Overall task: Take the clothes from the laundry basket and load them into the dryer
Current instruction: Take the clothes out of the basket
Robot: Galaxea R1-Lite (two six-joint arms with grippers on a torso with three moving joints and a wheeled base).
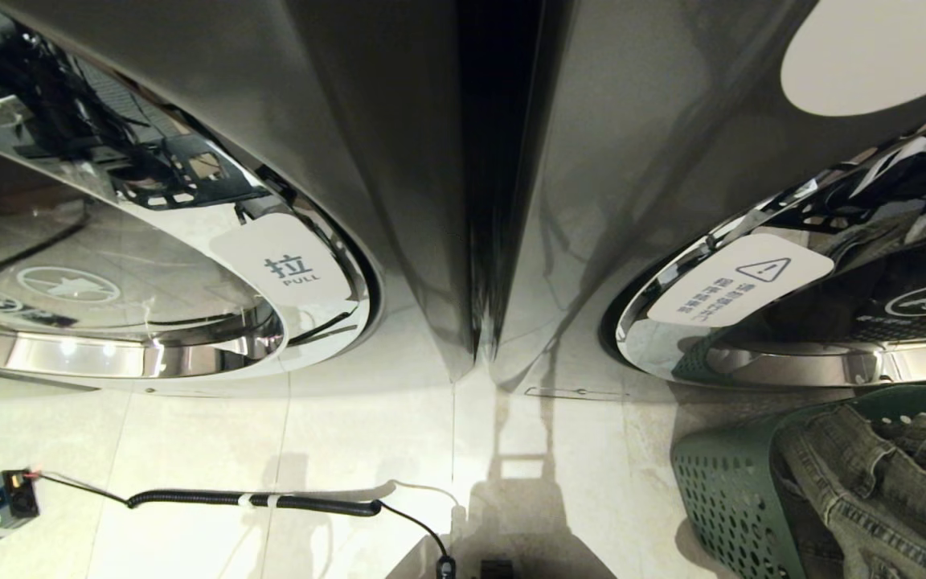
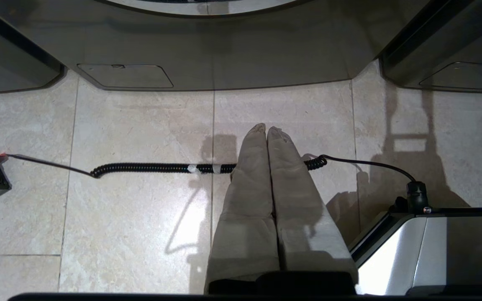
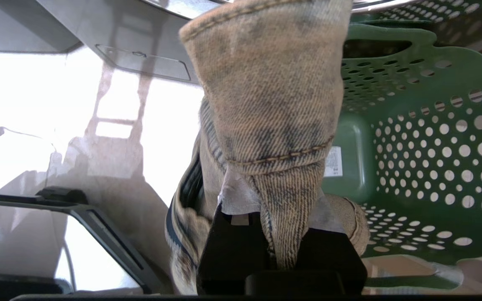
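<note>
Right wrist view, right gripper (image 3: 280, 234) clamped on faded, coarse-twill denim garment (image 3: 266, 104) bunched over its fingers, perforated green plastic laundry basket (image 3: 425, 138) at three o'clock, left gripper (image 2: 266, 133) cloth-covered, pressed together, empty, over glossy beige tile floor (image 2: 140, 217), coiled black cable (image 2: 157, 168).

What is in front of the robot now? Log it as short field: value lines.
right gripper: shut on denim garment, beside the basket
left gripper: shut, empty, above floor tiles
laundry basket: green, perforated, on the floor by the right machine
machine doors: two, both closed
coiled cable: lying on the floor
</note>
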